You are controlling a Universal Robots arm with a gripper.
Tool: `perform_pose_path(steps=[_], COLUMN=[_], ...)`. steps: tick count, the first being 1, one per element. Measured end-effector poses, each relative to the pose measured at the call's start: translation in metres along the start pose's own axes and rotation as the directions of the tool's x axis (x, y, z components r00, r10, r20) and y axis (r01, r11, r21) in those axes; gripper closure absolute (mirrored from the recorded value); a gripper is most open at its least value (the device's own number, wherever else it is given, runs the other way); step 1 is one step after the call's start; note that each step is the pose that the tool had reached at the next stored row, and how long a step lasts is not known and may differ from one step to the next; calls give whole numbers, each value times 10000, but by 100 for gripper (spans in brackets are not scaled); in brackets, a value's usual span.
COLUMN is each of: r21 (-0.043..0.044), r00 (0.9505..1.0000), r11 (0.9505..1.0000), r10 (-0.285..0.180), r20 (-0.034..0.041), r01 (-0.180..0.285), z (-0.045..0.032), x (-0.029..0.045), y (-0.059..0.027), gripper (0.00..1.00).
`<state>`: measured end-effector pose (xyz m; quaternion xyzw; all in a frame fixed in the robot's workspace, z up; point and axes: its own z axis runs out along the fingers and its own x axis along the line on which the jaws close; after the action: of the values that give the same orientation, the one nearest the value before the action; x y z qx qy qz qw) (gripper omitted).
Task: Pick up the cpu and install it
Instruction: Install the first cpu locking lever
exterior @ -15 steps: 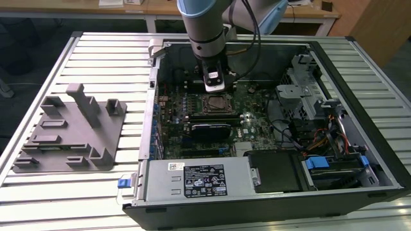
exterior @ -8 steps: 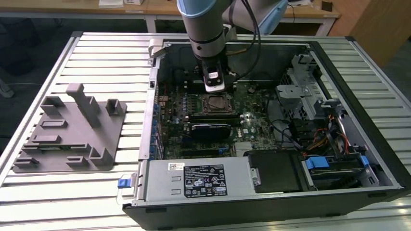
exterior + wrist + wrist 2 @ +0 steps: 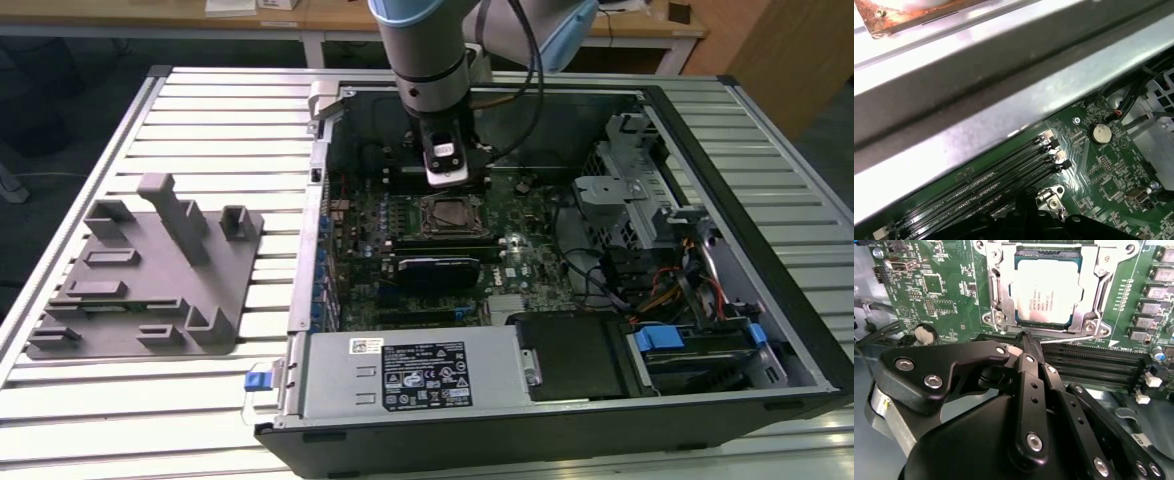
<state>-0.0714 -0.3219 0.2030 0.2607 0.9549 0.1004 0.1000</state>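
The cpu (image 3: 1046,290), a silvery-white square chip, lies flat inside the metal socket frame (image 3: 996,295) on the green motherboard (image 3: 939,285). In the exterior view that socket (image 3: 447,212) sits mid-board inside the open computer case (image 3: 694,150). My gripper (image 3: 447,180) hangs just above the board on the socket's far side. In the second wrist view my gripper (image 3: 1021,342) is shut, its black fingertips meeting with nothing between them, a short way from the socket's edge and apart from the chip.
A grey tray (image 3: 147,270) with upright posts lies on the slatted table at the exterior view's left. Black memory slots (image 3: 1094,365) run beside the socket. The case holds a power supply (image 3: 400,370), a drive cage (image 3: 641,190) and cables. A coin battery (image 3: 1100,133) sits on the board.
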Motion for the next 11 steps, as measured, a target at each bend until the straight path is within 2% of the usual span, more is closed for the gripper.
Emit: perform_pose_path(steps=[3,8,11], r21=[-46,-183,-213], r00=[10000,9999,9999], r11=[10000,9998,9998], r10=[13,52,61], r20=[-27,-105,-120], r01=[-13,-53,-63], z=[-3,-3,-2], x=[0,14,22], y=[1,6,3], gripper=[89,89,89])
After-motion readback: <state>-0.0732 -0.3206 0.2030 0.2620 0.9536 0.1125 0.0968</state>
